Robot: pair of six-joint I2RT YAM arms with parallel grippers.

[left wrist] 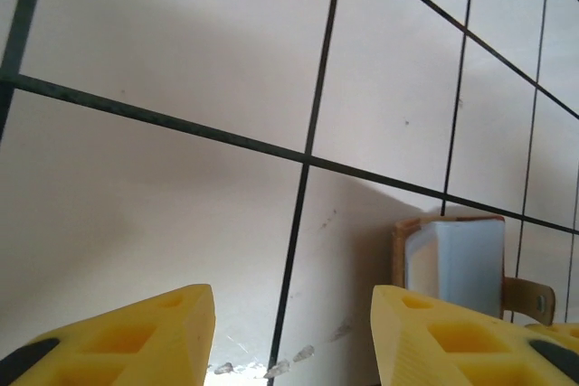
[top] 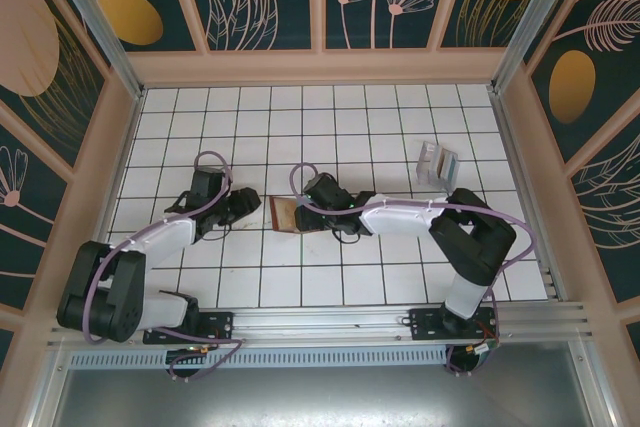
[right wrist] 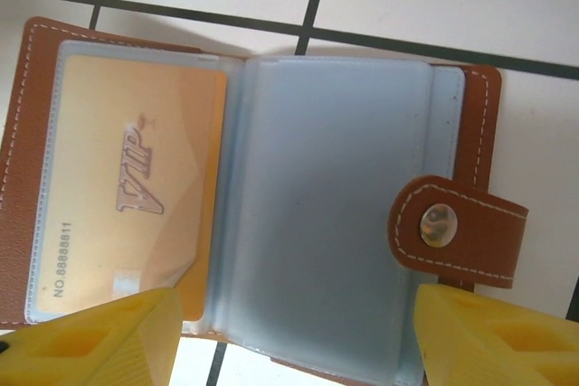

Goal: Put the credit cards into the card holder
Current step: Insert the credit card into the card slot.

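We see the card holder lying open on the white tiled table, a little left of the middle, between the two grippers. The left gripper is just to its left and the right gripper is at its right side, very close over it.

In the right wrist view the brown leather card holder is spread flat with the inside facing up. A gold credit card with the letters "VIP" sits in the clear pocket on the left page. The right page shows pale blue translucent sleeves, and we cannot tell if a card is inside them. The snap tab is folded over the right edge. The yellow fingers of the right gripper stand wide apart, one at each lower corner of the card holder. We cannot tell if they touch it.

In the left wrist view the left gripper has its yellow fingers moderately apart with only bare tile between them. The card holder is just beyond the right finger, with its snap tab sticking out.

A translucent striped packet lies well apart, at the far right of the table.
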